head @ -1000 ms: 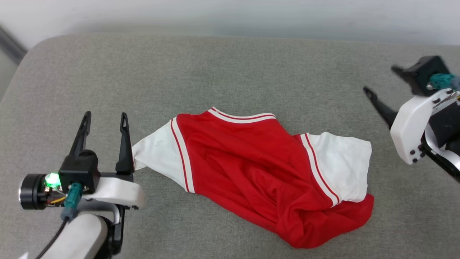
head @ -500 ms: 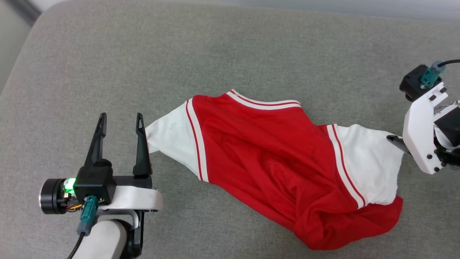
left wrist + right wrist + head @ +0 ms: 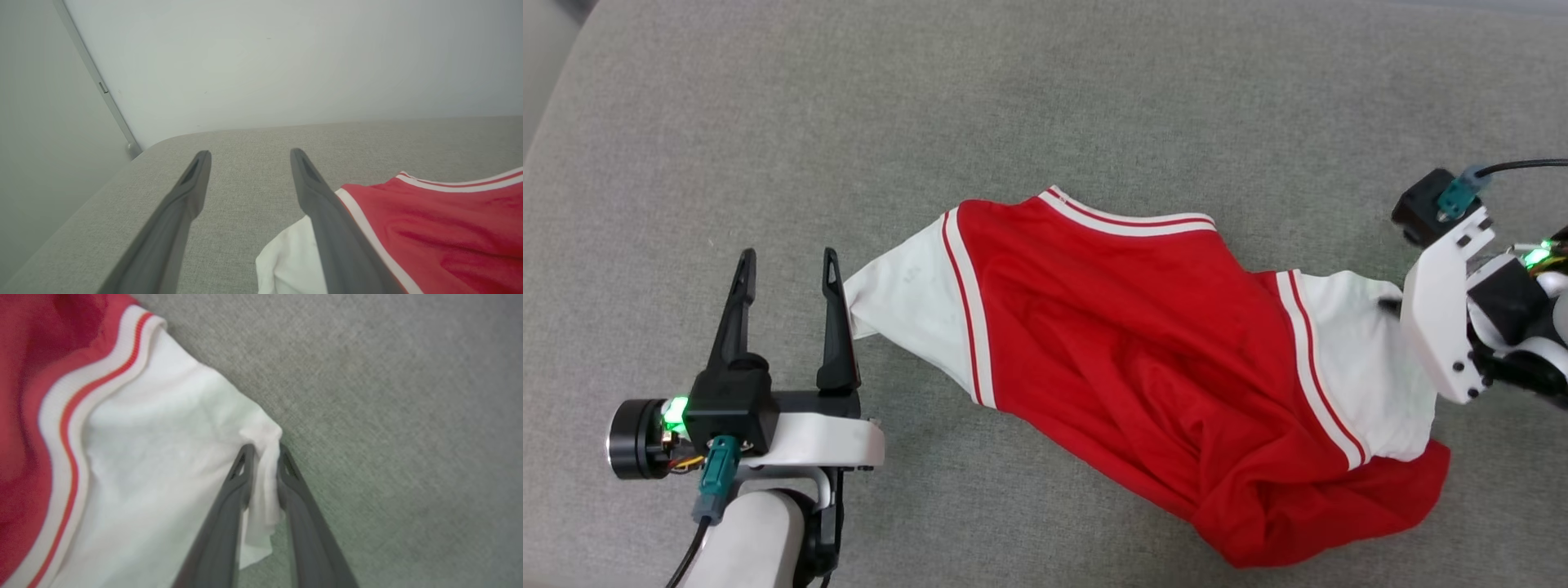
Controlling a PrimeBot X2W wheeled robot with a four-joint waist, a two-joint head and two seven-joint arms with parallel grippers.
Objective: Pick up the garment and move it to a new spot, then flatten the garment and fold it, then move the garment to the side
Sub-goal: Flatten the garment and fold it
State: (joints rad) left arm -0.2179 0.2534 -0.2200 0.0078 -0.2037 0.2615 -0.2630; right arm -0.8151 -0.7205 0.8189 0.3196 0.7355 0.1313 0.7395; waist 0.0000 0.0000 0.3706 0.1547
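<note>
Garment [image 3: 1143, 343] lies crumpled on the grey bench [image 3: 1045, 106], stretched crosswise, with a white sleeve at each end and the red body bunched toward the near right. No lettering is seen; the printed side is presumably down or folded in.

Change noted: a second ago the right end effector [image 3: 265, 451] was held wide, clear of the cloth at the far right. It has since been brought down onto the right sleeve [image 3: 1372, 367] and narrowed. In the right wrist view a fold of the sleeve's white edge is pinched between the two fingers. Some shift of the head view is put down to the camera, not the garment.

Left end effector [image 3: 787, 257] is unchanged: held wide, nothing between its fingers, the inner finger just beside the tip of the left sleeve [image 3: 898, 286]; contact cannot be told.

Judgement: the first grasp for the pick-up appears made, on one side only. The left sleeve is not yet taken. A lift from a single thin edge fold may let the cloth slip or hang unevenly.
</note>
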